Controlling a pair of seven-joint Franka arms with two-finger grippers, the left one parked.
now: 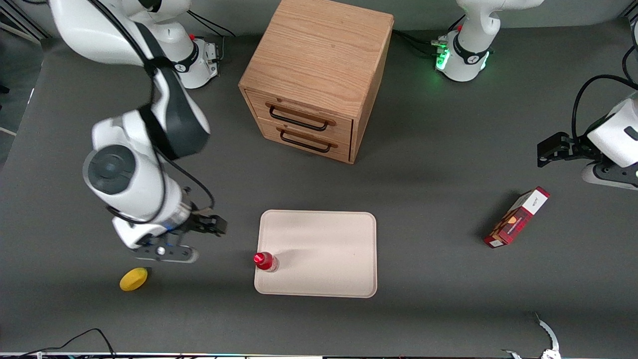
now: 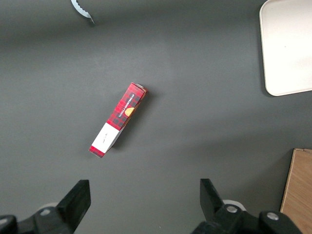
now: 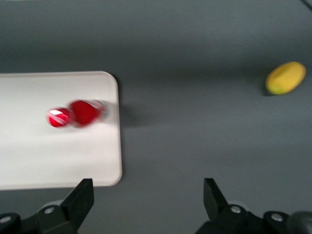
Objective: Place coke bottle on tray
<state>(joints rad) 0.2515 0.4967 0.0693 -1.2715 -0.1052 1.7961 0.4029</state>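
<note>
Front view: the small red-capped coke bottle (image 1: 265, 261) stands upright on the large cream rectangular tray (image 1: 324, 239), just inside its edge toward the working arm's end of the dark surface (image 1: 428, 199), while the end effector (image 1: 167, 253) hangs empty near a yellow lemon-shaped fruit (image 1: 133, 278). Right wrist view: the black fingers (image 3: 80, 197) are spread wide, well apart from the bottle (image 3: 78, 114) on the tray (image 3: 58, 156). My judgement: placement looks done, so the retreat should rise straight up and stay clear of the bottle.

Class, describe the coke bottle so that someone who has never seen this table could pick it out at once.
Find the wooden drawer cabinet; in front of it lies a large cream tray. The coke bottle stands upright on the tray, at the edge toward the working arm's open end effector, which hangs apart from it above a lemon. Its red cap sets it apart from the flat red-and-white carton.
</note>
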